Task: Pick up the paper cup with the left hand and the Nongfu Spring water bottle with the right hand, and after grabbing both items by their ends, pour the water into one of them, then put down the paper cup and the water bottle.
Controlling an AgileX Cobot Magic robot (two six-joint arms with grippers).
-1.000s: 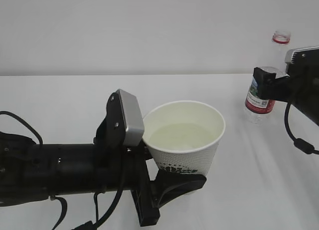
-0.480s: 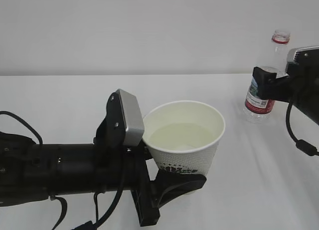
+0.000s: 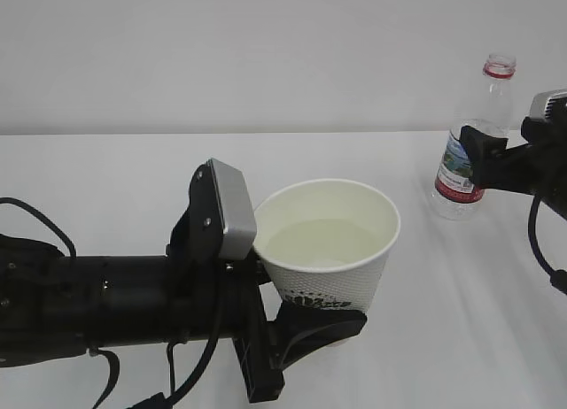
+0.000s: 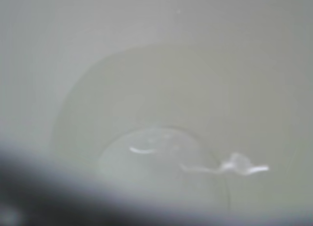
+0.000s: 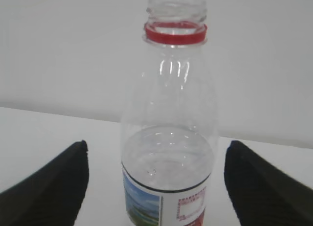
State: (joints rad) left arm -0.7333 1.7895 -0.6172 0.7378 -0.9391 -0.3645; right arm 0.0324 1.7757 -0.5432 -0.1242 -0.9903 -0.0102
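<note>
My left gripper (image 3: pixel 312 319) is shut on the lower part of the paper cup (image 3: pixel 328 241), which stands upright with its dark logo facing the camera. The cup holds clear water (image 3: pixel 321 243). The left wrist view looks into the cup's cream inside (image 4: pixel 161 84), with blurred glints on the water (image 4: pixel 166 160). The Nongfu Spring water bottle (image 3: pixel 469 143) stands uncapped on the table at the far right, partly full. My right gripper (image 3: pixel 489 157) is open just to the right of it. In the right wrist view both black fingers (image 5: pixel 46 187) flank the bottle (image 5: pixel 168 138) with gaps on each side.
A white table (image 3: pixel 133 170) runs back to a plain pale wall. The left arm's black body and cables (image 3: pixel 89 303) fill the lower left of the exterior view. The right arm's cable (image 3: pixel 540 250) hangs at the right edge.
The right gripper has drawn back to the right, uncovering more of the bottle, which stays standing. The left gripper and the cup have not moved.
</note>
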